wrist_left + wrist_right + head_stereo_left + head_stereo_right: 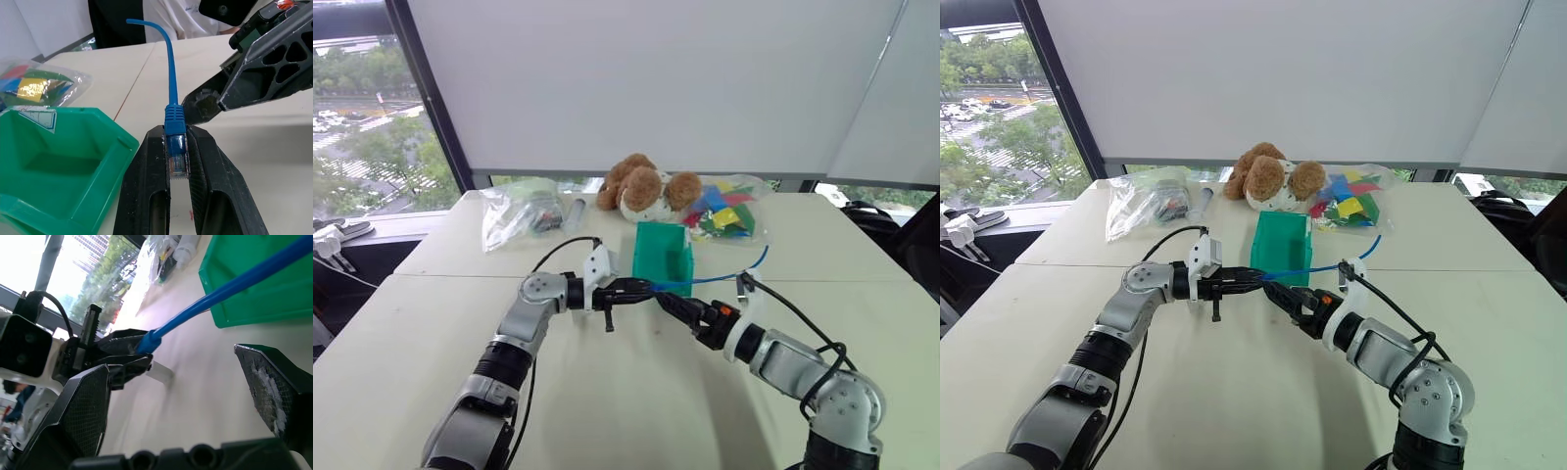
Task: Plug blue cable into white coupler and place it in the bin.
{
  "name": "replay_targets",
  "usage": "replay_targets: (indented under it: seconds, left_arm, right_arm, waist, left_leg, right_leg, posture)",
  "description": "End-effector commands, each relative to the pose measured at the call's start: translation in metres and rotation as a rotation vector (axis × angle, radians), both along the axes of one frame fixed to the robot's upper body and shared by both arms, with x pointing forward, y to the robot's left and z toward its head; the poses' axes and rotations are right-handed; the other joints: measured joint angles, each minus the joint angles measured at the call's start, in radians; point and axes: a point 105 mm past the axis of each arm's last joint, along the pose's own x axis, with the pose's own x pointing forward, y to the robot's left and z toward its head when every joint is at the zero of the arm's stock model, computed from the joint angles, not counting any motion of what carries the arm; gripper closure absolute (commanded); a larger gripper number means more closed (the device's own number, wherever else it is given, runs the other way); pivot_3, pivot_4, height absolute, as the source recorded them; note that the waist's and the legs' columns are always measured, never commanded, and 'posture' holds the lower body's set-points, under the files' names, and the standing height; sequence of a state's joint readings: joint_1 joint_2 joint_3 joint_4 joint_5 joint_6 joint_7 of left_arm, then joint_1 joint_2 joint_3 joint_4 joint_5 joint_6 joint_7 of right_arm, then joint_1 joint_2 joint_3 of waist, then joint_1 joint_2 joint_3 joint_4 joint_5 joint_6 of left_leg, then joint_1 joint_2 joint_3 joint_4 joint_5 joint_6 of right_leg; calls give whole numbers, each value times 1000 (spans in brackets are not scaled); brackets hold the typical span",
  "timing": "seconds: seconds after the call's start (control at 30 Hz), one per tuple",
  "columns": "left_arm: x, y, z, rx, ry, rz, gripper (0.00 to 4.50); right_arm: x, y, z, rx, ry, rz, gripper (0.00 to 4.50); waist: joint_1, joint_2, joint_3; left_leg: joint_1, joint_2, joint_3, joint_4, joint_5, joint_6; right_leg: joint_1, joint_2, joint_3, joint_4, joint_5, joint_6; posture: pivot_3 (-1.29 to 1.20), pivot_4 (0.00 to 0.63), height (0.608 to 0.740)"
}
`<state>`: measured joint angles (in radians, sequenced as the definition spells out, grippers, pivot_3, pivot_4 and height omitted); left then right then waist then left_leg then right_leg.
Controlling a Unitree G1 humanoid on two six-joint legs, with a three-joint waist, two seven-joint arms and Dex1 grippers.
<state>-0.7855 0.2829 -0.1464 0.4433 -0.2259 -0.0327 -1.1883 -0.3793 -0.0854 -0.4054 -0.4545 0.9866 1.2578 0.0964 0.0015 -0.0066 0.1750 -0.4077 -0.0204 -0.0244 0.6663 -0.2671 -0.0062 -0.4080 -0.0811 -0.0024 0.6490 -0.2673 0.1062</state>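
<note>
Cable (170,78) plug pinched in our left jaws; right jaws spread beside it. Coupler (159,372) unplugged on surface; bin (662,257) empty.

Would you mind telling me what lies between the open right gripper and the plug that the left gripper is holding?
Nothing: in the left wrist view the right gripper hangs just beside the blue cable, with bare table below; the left gripper clamps the plug.
</note>
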Motion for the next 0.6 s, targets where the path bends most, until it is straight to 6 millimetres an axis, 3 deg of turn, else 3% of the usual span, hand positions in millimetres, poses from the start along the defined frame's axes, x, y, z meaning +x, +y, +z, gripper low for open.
replay_targets:
  seconds: [0.03,0.37,0.6]
  left_arm:
    - [-5,-5,11,-9,-62,-17,4473]
    - [-6,-5,10,-5,-67,-17,4473]
    - [-7,-5,11,-7,-68,-12,4500]
  right_arm:
    - [4,6,15,58,-41,2,0]
    - [9,12,18,94,-39,16,0]
    - [7,17,18,91,-46,39,3221]
  waist:
    - [-2,0,0]
    - [-15,0,0]
    - [-15,0,0]
  left_leg:
    - [0,0,0,0,0,0]
    - [0,0,0,-1,0,0]
    - [0,0,0,-1,0,0]
  right_leg:
    - [0,0,0,0,0,0]
    - [0,0,0,0,0,0]
    - [-1,0,0,0,0,0]
  posture:
    - [0,150,740]
    - [0,150,740]
    - [0,150,740]
